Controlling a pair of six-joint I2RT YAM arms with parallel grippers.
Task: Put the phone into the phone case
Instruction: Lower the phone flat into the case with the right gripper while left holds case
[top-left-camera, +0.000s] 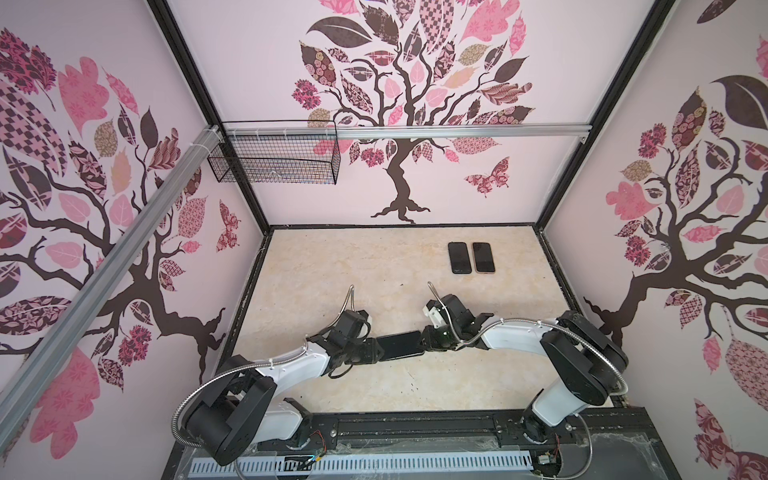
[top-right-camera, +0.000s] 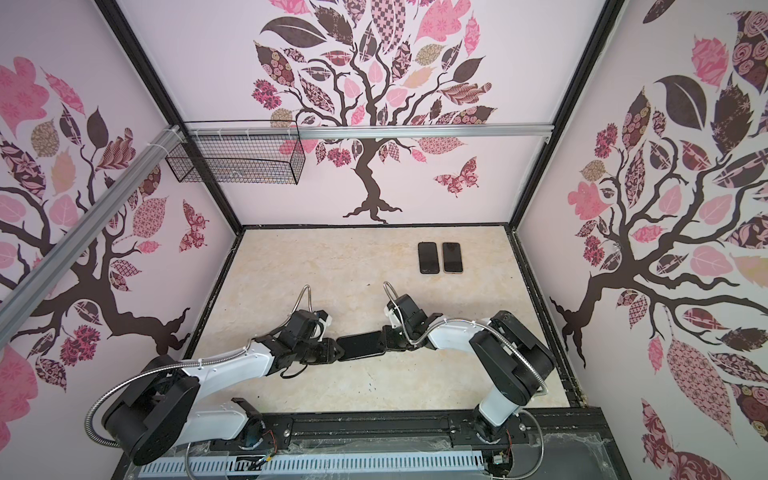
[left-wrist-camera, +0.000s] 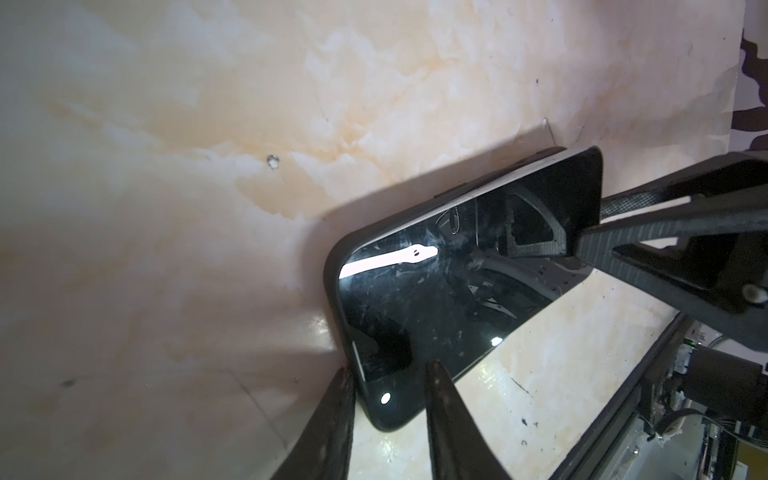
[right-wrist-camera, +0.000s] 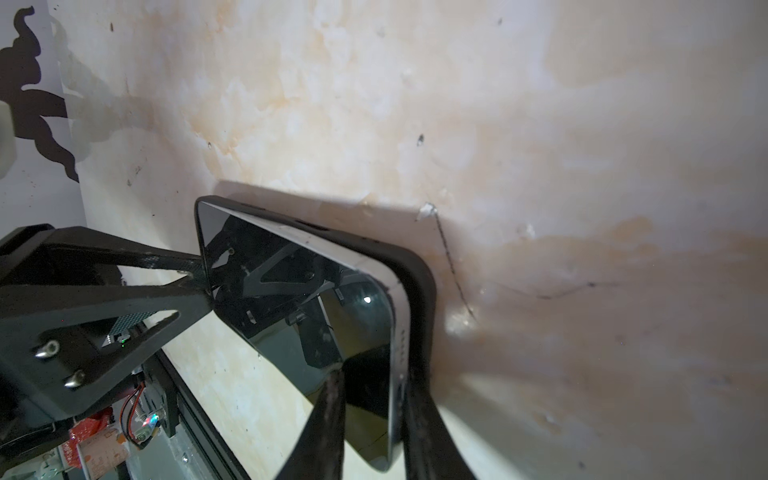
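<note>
Phone (top-left-camera: 401, 345) and case (right-wrist-camera: 419, 282) are held together low over the table (top-left-camera: 332, 257), near its front middle, between the two grippers. At the left, the left gripper (top-left-camera: 376, 348) is set around the phone's end with its jaws narrowly apart; whether that end is pinched cannot be told. There the matte black rim, rounded at the corners, is wrapped over the glass. Toward the right, a silver band is left bare along one long side, proud of the rim, so seating is judged half done. The right gripper (top-left-camera: 424, 338) is closed on phone and case together, one tapered finger on the screen, the other behind the case. Next, the raised side would need pressing in while the case is steadied and its seemingly pliant lip eased over the corner. The glass is glossy, smudged and scratched; the table is smooth and marble-patterned.
</note>
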